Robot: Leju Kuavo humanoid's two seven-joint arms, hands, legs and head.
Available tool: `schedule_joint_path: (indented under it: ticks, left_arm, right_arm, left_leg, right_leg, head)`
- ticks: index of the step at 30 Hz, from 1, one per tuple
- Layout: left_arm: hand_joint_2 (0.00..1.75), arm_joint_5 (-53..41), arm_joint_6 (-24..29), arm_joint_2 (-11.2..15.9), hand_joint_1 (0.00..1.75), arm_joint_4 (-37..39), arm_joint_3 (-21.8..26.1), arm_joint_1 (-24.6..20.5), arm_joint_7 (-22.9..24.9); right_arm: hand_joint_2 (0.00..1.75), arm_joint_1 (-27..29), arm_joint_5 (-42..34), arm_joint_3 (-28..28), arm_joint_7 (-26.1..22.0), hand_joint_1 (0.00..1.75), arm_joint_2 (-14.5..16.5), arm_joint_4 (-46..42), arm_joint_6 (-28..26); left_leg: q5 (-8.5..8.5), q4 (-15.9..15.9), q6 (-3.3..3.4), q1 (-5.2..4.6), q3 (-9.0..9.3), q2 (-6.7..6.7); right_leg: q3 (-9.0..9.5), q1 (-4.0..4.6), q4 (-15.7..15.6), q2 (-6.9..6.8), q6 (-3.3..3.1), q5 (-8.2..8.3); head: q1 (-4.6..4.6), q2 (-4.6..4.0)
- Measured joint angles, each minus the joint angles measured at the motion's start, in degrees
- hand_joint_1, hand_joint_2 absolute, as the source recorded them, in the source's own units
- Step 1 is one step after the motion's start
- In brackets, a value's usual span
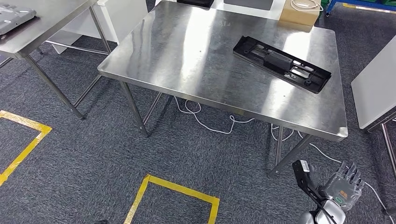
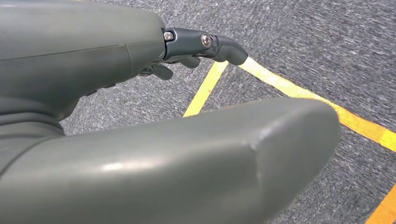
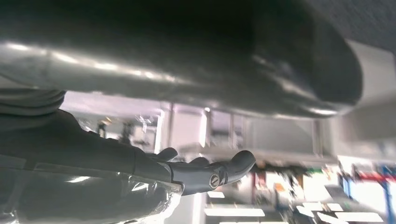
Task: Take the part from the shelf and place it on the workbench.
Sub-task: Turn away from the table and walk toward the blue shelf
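Note:
The part (image 1: pixel 281 63) is a long black plastic panel with cut-outs. It lies flat and at a slant on the right half of the steel workbench (image 1: pixel 187 60). My right hand (image 1: pixel 345 185) is held up in front of the bench's near right corner, with its fingers spread and nothing in it. The right wrist view has the same right hand (image 3: pixel 201 172), its fingers stretched out and empty. In the left wrist view my left hand (image 2: pixel 93 70) hangs over grey carpet, fingers (image 2: pixel 205 44) extended and holding nothing.
A second steel table (image 1: pixel 46 23) stands at the upper left with a grey part (image 1: pixel 14 16) on it. A cardboard box (image 1: pixel 301 14) sits behind the bench and a white cabinet (image 1: pixel 376 88) to its right. White cable (image 1: pixel 210 123) and yellow tape (image 1: pixel 173 186) lie on the carpet.

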Motion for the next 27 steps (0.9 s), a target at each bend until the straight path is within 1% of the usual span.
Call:
schedule_joint_path:
  ticks: [1,2,3,4,5,6,7,8,9,10,11,12,13,14,15,16,17,18,19,20,21,22,23,24,25,26,27]
  left_arm:
    - [0.0,0.03,-0.03,0.04,0.0,0.0,0.0,0.02,0.01]
    - [0.0,0.05,-0.03,0.09,0.0,-0.01,0.0,0.03,0.01]
    - [0.0,0.05,-0.04,0.14,0.0,-0.01,0.0,0.04,0.01]
    - [0.0,0.02,-0.04,0.19,0.0,-0.02,0.0,0.02,0.0]
    - [0.0,-0.04,-0.08,0.23,0.0,-0.02,0.0,0.02,0.01]
    - [0.0,-0.15,-0.13,0.25,0.0,-0.02,-0.01,0.0,0.02]
    - [0.0,-0.39,-0.19,0.24,0.0,-0.02,0.0,-0.02,0.05]
    - [0.0,-0.81,-0.3,0.26,0.0,-0.02,0.06,-0.03,0.11]
    - [0.0,-1.4,-0.43,0.28,0.0,-0.02,0.17,-0.06,0.19]
    - [0.0,-2.13,-0.61,0.31,0.0,-0.02,0.29,-0.16,0.3]
    - [0.0,-2.87,-0.81,0.38,0.0,-0.03,0.4,-0.34,0.44]
    - [0.0,-3.52,-0.97,0.43,0.0,-0.03,0.46,-0.57,0.63]
    - [0.0,-4.07,-1.07,0.48,0.0,-0.04,0.46,-0.82,0.84]
    - [0.0,-4.51,-1.1,0.53,0.0,-0.05,0.46,-1.01,1.03]
    - [0.0,-4.89,-1.1,0.58,0.0,-0.06,0.46,-1.14,1.19]
    - [0.0,-5.19,-1.1,0.62,0.0,-0.07,0.46,-1.24,1.26]
    - [0.0,-5.45,-1.1,0.67,0.0,-0.07,0.46,-1.35,1.27]
    - [0.0,-5.68,-1.1,0.7,0.0,-0.07,0.46,-1.46,1.26]
    - [0.0,-5.9,-1.08,0.72,0.0,-0.07,0.46,-1.57,1.24]
    - [0.0,-6.15,-0.98,0.74,0.0,-0.08,0.46,-1.65,1.25]
    - [0.0,-6.44,-0.81,0.76,0.0,-0.1,0.46,-1.68,1.37]
    - [0.0,-6.74,-0.65,0.8,0.0,-0.11,0.46,-1.69,1.54]
    - [0.0,-7.04,-0.5,0.84,0.0,-0.13,0.45,-1.68,1.72]
    - [0.0,-7.31,-0.41,0.86,0.0,-0.13,0.45,-1.64,1.87]
    - [0.0,-7.48,-0.37,0.9,0.0,-0.13,0.44,-1.57,1.92]
    - [0.0,-7.63,-0.31,0.97,0.0,-0.13,0.44,-1.46,1.94]
    - [0.0,-7.73,-0.24,1.04,0.0,-0.13,0.43,-1.32,1.96]
  right_arm:
    - [0.0,0.31,-0.11,-0.39,-0.03,0.0,0.4,0.29,0.01]
    - [0.0,0.58,-0.16,-0.7,-0.06,0.0,0.73,0.54,0.0]
    - [0.0,0.79,-0.14,-0.99,-0.07,0.0,1.04,0.76,0.0]
    - [0.0,0.96,0.0,-1.26,0.04,0.0,1.32,1.02,0.0]
    - [0.44,1.03,0.16,-1.47,0.27,0.0,1.5,1.34,0.0]
    - [0.87,1.01,0.32,-1.61,0.61,0.0,1.6,1.91,-0.02]
    - [1.31,0.93,0.37,-1.68,1.02,0.0,1.61,2.89,-0.03]
    - [1.75,0.77,0.15,-1.72,1.3,0.0,1.54,4.56,0.08]
    - [1.75,0.51,-0.27,-1.75,1.44,0.0,1.41,7.05,0.57]
    - [1.75,0.21,-0.9,-1.83,1.42,0.0,1.25,10.13,1.64]
    - [1.31,-0.03,-1.7,-2.02,1.24,0.0,1.11,13.77,3.54]
    - [0.87,-0.19,-2.5,-2.29,1.03,0.0,1.02,17.37,5.99]
    - [0.87,-0.22,-3.31,-2.65,0.7,0.0,1.02,20.74,8.68]
    - [0.87,-0.18,-4.13,-3.03,0.22,0.0,1.05,23.72,11.32]
    - [1.31,-0.09,-4.97,-3.52,-0.45,0.0,1.11,26.37,13.95]
    - [1.75,0.07,-5.74,-4.04,-1.18,0.0,1.2,28.76,16.46]
    - [1.75,0.33,-6.4,-4.54,-1.81,0.0,1.3,30.72,18.56]
    - [1.75,0.61,-6.92,-5.09,-2.28,0.0,1.47,32.53,20.35]
    - [1.75,0.89,-7.27,-5.58,-2.5,0.0,1.62,33.89,21.47]
    - [1.75,1.12,-7.73,-6.1,-2.63,0.0,1.78,34.95,22.22]
    - [1.75,1.34,-8.27,-6.76,-2.69,0.0,1.93,35.93,22.95]
    - [1.75,1.57,-8.85,-7.45,-2.7,0.0,2.04,36.73,23.57]
    - [1.75,1.86,-9.54,-8.22,-2.62,0.0,2.14,37.47,24.19]
    - [1.75,2.2,-10.18,-9.06,-2.45,0.0,2.21,38.17,24.78]
    - [1.75,2.48,-10.71,-9.85,-2.25,0.0,2.3,38.76,25.35]
    - [1.75,2.74,-11.15,-10.58,-1.99,0.0,2.42,39.25,25.98]
    - [1.75,2.95,-11.42,-11.16,-1.76,0.0,2.56,39.63,26.59]
  left_leg:
    - [0.01,0.48,-0.15,0.12,0.55,0.07]
    - [0.81,-1.13,-0.26,0.27,2.05,0.14]
    - [2.07,-4.27,-0.38,0.45,4.37,0.23]
    - [3.07,-8.22,-0.53,0.66,7.02,0.3]
    - [3.93,-11.68,-0.47,0.69,9.27,0.23]
    - [4.31,-13.92,-0.32,0.65,10.57,0.16]
    - [4.2,-14.77,-0.06,0.48,10.93,0.08]
    - [4.34,-14.75,0.35,0.23,10.79,-0.02]
    - [4.53,-14.94,0.8,0.11,10.58,0.01]
    - [4.85,-15.27,1.42,0.01,10.43,0.04]
    - [5.33,-15.63,2.17,-0.02,10.2,0.07]
    - [5.85,-15.99,2.9,-0.01,9.83,0.1]
    - [6.34,-16.13,3.42,-0.03,9.32,0.11]
    - [6.78,-16.16,3.72,-0.07,8.72,0.1]
    - [7.2,-16.15,3.78,-0.15,8.09,0.13]
    - [7.66,-16.13,3.74,-0.21,7.5,0.16]
    - [8.12,-16.12,3.62,-0.27,6.93,0.2]
    - [8.57,-16.11,3.45,-0.3,6.37,0.21]
    - [9.01,-16.1,3.24,-0.32,5.9,0.21]
    - [9.4,-16.09,2.95,-0.36,5.5,0.2]
    - [9.79,-16.17,2.55,-0.39,5.33,0.24]
    - [10.12,-16.22,2.16,-0.39,5.31,0.29]
    - [10.46,-16.4,1.73,-0.37,5.41,0.35]
    - [10.84,-16.66,1.27,-0.31,5.56,0.43]
    - [10.96,-16.69,0.93,-0.16,5.48,0.47]
    - [10.26,-16.29,0.62,-0.05,5.24,0.5]
    - [8.58,-14.96,0.4,0.04,4.74,0.52]
  right_leg:
    - [-0.11,-0.01,0.06,-0.01,0.11,0.07]
    - [-0.17,-0.07,0.14,0.01,0.2,0.12]
    - [-0.25,-0.15,0.3,0.06,0.3,0.15]
    - [-0.43,-0.2,0.58,0.13,0.45,0.13]
    - [-0.8,-0.06,1.0,0.2,0.66,0.1]
    - [-1.14,0.13,1.37,0.26,0.91,0.11]
    - [-1.45,0.37,1.63,0.31,1.2,0.17]
    - [-1.71,0.62,1.7,0.33,1.56,0.35]
    - [-1.78,0.79,1.65,0.34,1.95,0.5]
    - [-2.08,0.78,1.86,0.35,2.23,0.28]
    - [-2.7,0.73,2.82,0.35,2.32,-0.58]
    - [-3.74,0.6,4.93,0.36,2.18,-2.16]
    - [-5.22,0.36,8.21,0.37,1.9,-4.29]
    - [-6.75,0.27,12.03,0.37,1.71,-6.35]
    - [-7.94,0.19,15.47,0.37,1.79,-7.79]
    - [-8.3,0.17,17.44,0.37,2.13,-8.25]
    - [-7.55,0.15,17.35,0.37,2.61,-7.69]
    - [-5.76,0.16,15.34,0.37,3.12,-6.49]
    - [-3.11,0.16,11.68,0.35,3.39,-5.23]
    - [-0.1,0.31,7.19,0.33,3.28,-4.73]
    - [2.07,0.64,3.68,0.33,2.96,-4.55]
    - [3.46,0.95,1.19,0.34,2.51,-4.75]
    - [3.95,1.32,0.0,0.36,2.06,-4.99]
    - [3.65,1.47,-0.1,0.41,1.69,-4.61]
    - [3.53,1.03,-0.38,0.47,1.28,-4.19]
    - [3.41,0.7,-0.58,0.59,0.85,-3.63]
    - [3.23,0.35,-0.76,0.72,0.38,-3.02]
  head:
    - [-0.02,0.0]
    - [-0.02,0.0]
    - [-0.04,0.0]
    - [-0.04,0.0]
    - [-0.07,0.0]
    - [-0.07,0.0]
    - [-0.07,0.0]
    - [-0.06,0.0]
    - [-0.03,0.0]
    - [-0.06,0.0]
    - [0.03,0.0]
    - [0.12,0.0]
    - [0.23,0.0]
    - [0.37,0.0]
    - [0.4,0.0]
    - [0.42,0.0]
    - [0.42,0.0]
    - [0.43,0.0]
    - [0.43,0.0]
    - [0.43,0.0]
    - [0.38,0.0]
    - [0.42,0.0]
    - [0.47,0.0]
    - [0.55,0.0]
    - [0.62,0.0]
    - [0.57,0.0]
    - [0.47,0.0]
